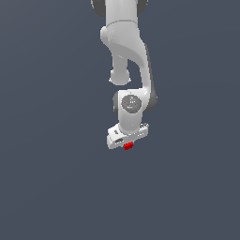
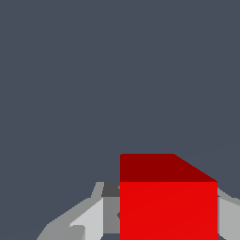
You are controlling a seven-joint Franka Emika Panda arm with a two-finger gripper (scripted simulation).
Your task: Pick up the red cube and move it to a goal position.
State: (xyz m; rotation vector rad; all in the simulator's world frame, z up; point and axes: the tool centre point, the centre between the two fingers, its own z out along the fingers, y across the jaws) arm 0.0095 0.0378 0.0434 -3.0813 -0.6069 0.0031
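The red cube (image 1: 128, 146) is small and bright red, and sits right under the white gripper (image 1: 127, 144) at the end of the arm, near the middle of the exterior view. In the wrist view the red cube (image 2: 168, 206) is between the two grey fingers (image 2: 89, 218), with a gap beside it. The gripper (image 2: 164, 220) is still open around the cube. The fingertips are hidden behind the cube and the hand in the exterior view. No goal marker shows in either view.
The white arm (image 1: 126, 51) reaches down from the top of the exterior view. Around it there is only a plain dark grey-blue surface (image 1: 51, 178).
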